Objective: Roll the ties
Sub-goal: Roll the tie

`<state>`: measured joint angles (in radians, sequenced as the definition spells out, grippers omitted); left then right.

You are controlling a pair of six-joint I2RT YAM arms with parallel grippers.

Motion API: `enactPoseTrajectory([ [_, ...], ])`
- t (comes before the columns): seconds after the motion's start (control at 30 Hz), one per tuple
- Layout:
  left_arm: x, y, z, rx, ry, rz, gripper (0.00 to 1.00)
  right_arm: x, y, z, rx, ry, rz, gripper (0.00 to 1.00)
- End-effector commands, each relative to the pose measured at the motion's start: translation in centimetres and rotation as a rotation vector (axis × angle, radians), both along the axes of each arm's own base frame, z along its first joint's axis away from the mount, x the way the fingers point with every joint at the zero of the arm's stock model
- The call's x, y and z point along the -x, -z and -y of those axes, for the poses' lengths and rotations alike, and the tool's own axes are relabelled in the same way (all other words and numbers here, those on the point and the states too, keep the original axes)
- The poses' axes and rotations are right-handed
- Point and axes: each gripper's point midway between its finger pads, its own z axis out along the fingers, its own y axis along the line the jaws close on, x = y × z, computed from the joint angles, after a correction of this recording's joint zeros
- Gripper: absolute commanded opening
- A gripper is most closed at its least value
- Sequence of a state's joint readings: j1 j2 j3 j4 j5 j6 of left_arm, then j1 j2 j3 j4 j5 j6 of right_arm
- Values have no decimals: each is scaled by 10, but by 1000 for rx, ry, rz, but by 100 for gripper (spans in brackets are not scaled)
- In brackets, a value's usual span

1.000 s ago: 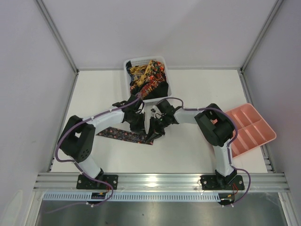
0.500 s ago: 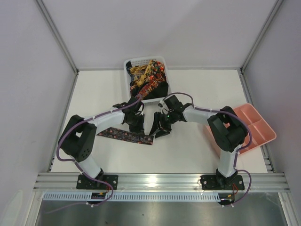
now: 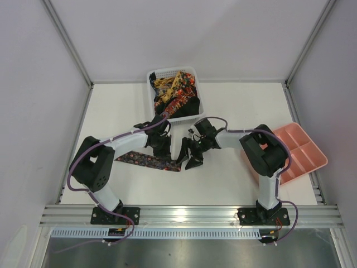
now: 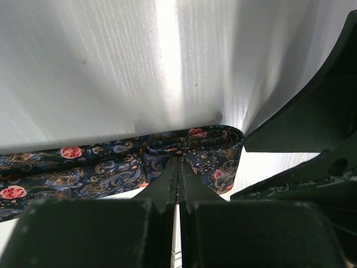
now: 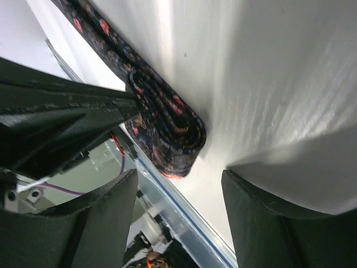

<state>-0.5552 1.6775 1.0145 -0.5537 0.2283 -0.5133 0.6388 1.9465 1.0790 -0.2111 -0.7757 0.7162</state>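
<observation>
Coil of tie (image 5: 167,125) sits lower centre overhead, left gripper (image 4: 178,170) clamped shut on it, right gripper (image 5: 178,184) has eased off rightward, fingers apart: rolling barely begun.

We see a long dark navy fabric necktie with red roses and paisley (image 3: 146,161) lying flat on the white desk (image 3: 234,178), its right end wound into a small spiral roll (image 5: 173,125), more red, orange and yellow patterned ties (image 3: 174,92) heaped in the white mesh basket (image 3: 170,69)
</observation>
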Motion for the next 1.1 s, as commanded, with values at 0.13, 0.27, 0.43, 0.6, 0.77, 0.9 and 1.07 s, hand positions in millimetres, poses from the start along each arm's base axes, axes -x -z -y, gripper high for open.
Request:
enactPoseTrajectory([
  [0.13,-4,4,-6,-8,5,33,1,-3,8,-19,-24,39,-49,64],
  [0.27,-6,4,-4,-1,2,36,1,-1,13,-22,-6,48,-66,61],
  [0.43,-7,1,-3,2,1,40,1,-4,19,-22,23,62,-63,51],
  [0.6,-7,-3,-1,14,4,43,0,-4,25,-17,56,43,-50,29],
  [0.77,-7,-15,0,34,1,58,0,-1,23,-4,91,9,-1,4],
  [0.9,-1,-27,10,101,18,48,2,8,20,7,106,-6,-16,0],
  [1.07,9,-33,21,150,30,27,2,20,14,17,110,-5,-16,0],
])
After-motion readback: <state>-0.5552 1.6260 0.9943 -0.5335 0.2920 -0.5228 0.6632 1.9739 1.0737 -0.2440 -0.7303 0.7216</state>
